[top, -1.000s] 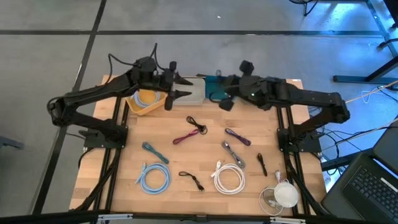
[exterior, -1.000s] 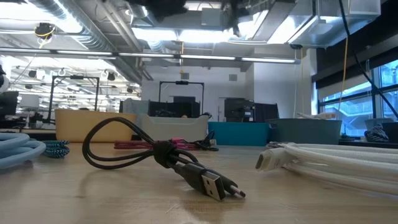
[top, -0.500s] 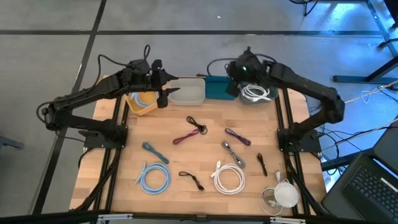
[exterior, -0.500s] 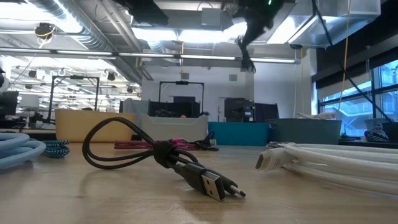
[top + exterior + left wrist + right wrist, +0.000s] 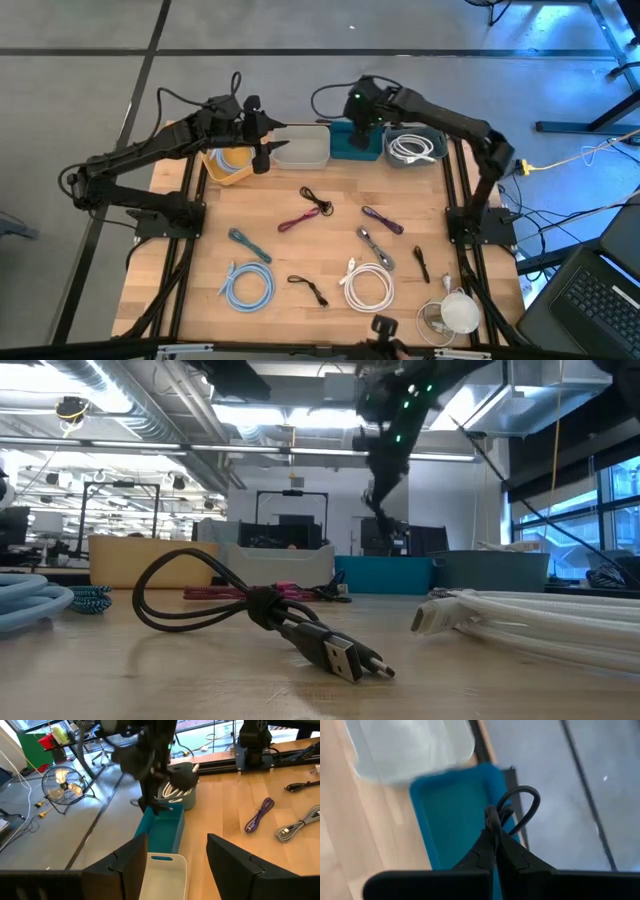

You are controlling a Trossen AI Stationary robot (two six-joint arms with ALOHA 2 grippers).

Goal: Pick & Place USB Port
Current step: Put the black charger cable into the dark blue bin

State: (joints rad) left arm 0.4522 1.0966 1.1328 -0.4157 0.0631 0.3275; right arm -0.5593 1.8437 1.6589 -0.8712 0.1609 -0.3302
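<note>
Wooden slats make up the counter [image 5: 330, 250], with grey floor around it and a lit workshop showing beyond in the low view. Along its far edge stand four bins in a row: a yellow bin [image 5: 232, 165], a white bin [image 5: 302, 150], a blue bin [image 5: 355, 146] and a grey bin [image 5: 415, 147] that holds a coiled white cable.

The right gripper [image 5: 494, 836] hangs over the blue bin, its jaws clenched on a black cable [image 5: 512, 810]. In the right wrist view the cable is folded into a loop that stands out from the fingertips, its long axis slanting off to the right of the jaws' line, out past the bin's rim and over the floor. Which way its plug faces cannot be told. In the low view this arm reaches down from above toward the blue bin's wall.

The left gripper [image 5: 175, 857] waits over the join of the yellow and white bins, jaws released with a wide gap, holding nothing.

Loose on the counter lie other leads: a black cable near the middle [image 5: 317, 200], a pink cable [image 5: 297, 220] just beside it, a purple cable [image 5: 383, 219], a grey braided cable [image 5: 375, 247], a blue coil [image 5: 248, 288] and a white coil [image 5: 368, 288]. Close to the low camera another black lead [image 5: 260, 610] lies with its plug pointing toward the lens and to the right
</note>
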